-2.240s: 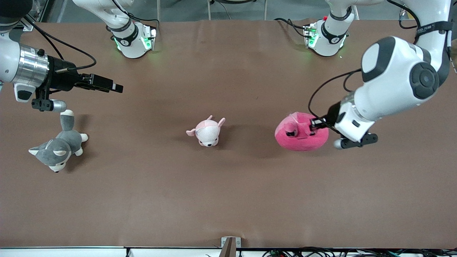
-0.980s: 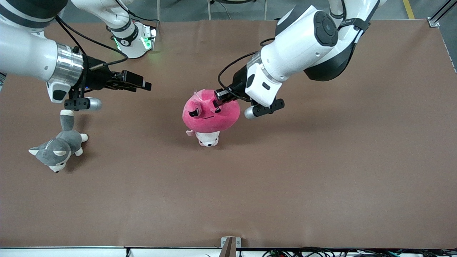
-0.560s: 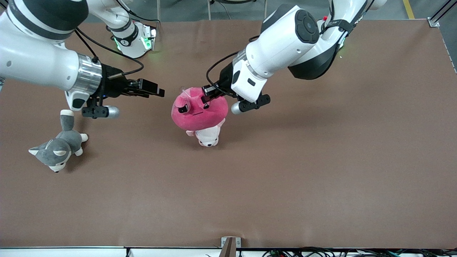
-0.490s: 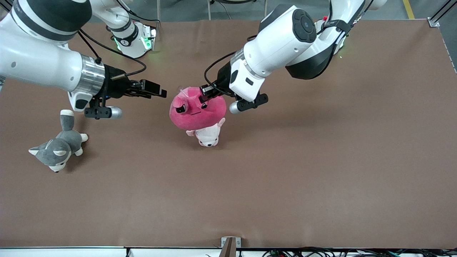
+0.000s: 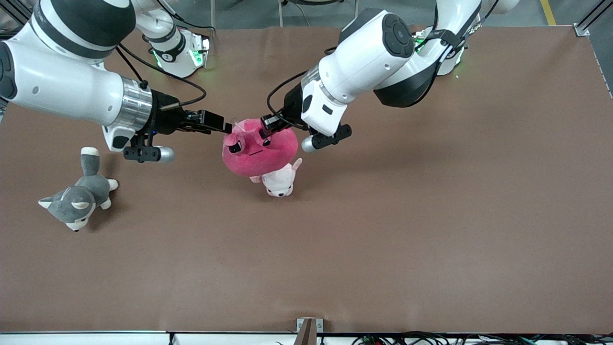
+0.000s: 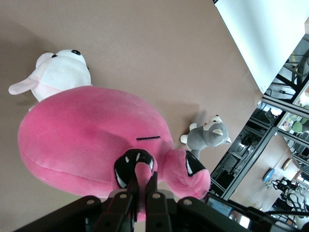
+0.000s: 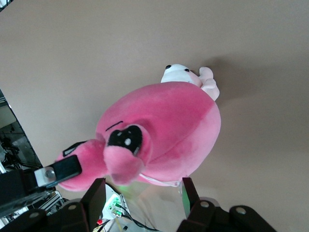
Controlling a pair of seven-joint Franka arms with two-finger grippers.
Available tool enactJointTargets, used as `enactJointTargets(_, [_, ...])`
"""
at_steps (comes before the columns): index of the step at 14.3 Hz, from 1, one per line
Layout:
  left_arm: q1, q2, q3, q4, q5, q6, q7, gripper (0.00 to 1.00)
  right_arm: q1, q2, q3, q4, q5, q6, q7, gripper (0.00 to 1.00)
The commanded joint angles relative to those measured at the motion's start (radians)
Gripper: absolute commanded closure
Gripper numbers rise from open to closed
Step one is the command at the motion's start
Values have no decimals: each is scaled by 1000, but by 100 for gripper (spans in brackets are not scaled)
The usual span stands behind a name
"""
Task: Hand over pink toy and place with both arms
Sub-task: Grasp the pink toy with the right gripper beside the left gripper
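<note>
Handover | left tool (image 5: pixel 265 125) pinches the round hot-pink plush toy (image 5: pixel 258 151) mid-air, frame centre, above small pale-pink plush (image 5: pixel 280 179) | right tool (image 5: pixel 229 128) wide at toy's edge | risk: we release early, toy drops.

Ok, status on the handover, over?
Left tool shut on pink toy, held over the small pale plush. Right tool open at the toy's edge, not yet gripping. Grey dog plush well aside.

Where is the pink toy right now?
In the front view the pink toy hangs mid-table in the left gripper, above the small pale-pink plush, with the open right gripper at its edge.
</note>
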Motion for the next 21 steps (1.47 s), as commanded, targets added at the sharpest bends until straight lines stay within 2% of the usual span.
enactJointTargets(1, [-13,15,2,35,-19,14,-13,100,15,48,-7,58,5,-2,23,28])
enactJointTargets(8, [-21,12,2,33,-19,14,-20,100,41,61,-7,58,1,48,25,28])
enactJointTargets(13, [-21,10,2,33,-19,14,-22,100,38,62,-7,55,-18,41,17,39])
enactJointTargets(14, [-21,10,2,33,-17,14,-22,100,38,62,-7,53,-30,38,12,46])
enactJointTargets(17, [-21,12,2,33,-17,14,-20,100,32,62,-7,49,-38,36,-23,80])
enactJointTargets(18, [-21,10,2,32,-17,14,-17,99,30,62,-7,49,-38,35,-29,85])
enactJointTargets(19, [-21,10,2,30,-16,14,-13,98,27,64,-7,49,-36,35,-32,95])
enactJointTargets(21, [-21,10,2,29,-11,14,-11,95,30,65,-7,49,-36,25,-29,96])
